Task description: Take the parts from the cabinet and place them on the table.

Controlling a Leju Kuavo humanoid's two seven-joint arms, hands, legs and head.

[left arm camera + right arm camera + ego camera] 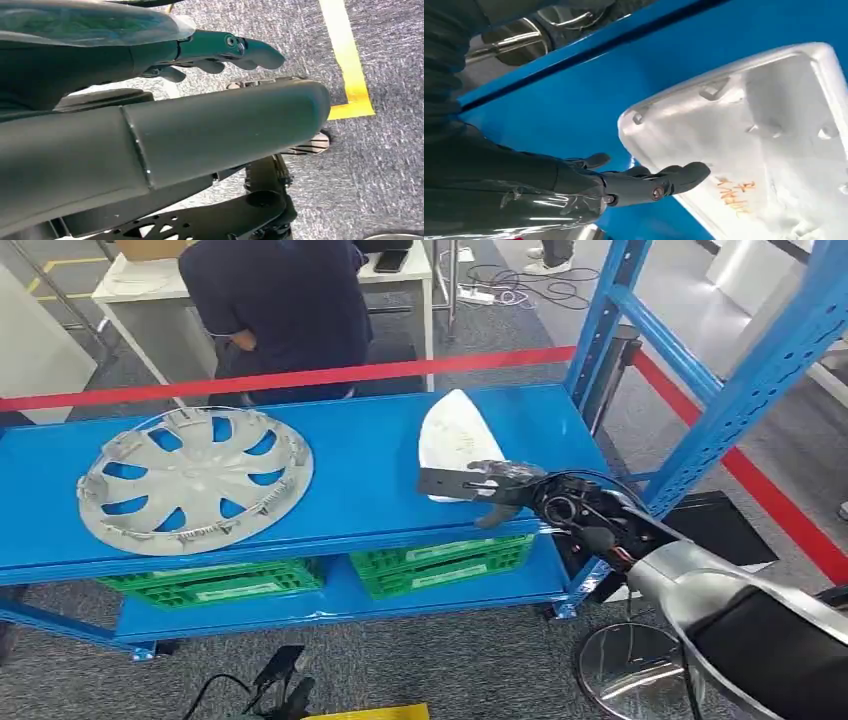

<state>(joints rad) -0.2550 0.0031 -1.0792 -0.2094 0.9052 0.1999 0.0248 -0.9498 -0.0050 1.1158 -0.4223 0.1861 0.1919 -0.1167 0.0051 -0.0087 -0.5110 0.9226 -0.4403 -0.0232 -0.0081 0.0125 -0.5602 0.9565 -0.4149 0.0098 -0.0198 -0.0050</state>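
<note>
Illegible orange handwriting on white part

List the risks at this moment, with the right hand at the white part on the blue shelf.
1. The right hand has fingers only at the edge of the white moulded plastic part, not around it; a lift now might let it slip.
2. That part lies near the blue metal shelf's back edge; a nudge might tip it off.
3. The silver spoked hubcap overhangs the front edge.

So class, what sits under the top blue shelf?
Under the top shelf sit two green crates on a lower shelf. Their contents and back parts are hidden by the shelf above.
</note>
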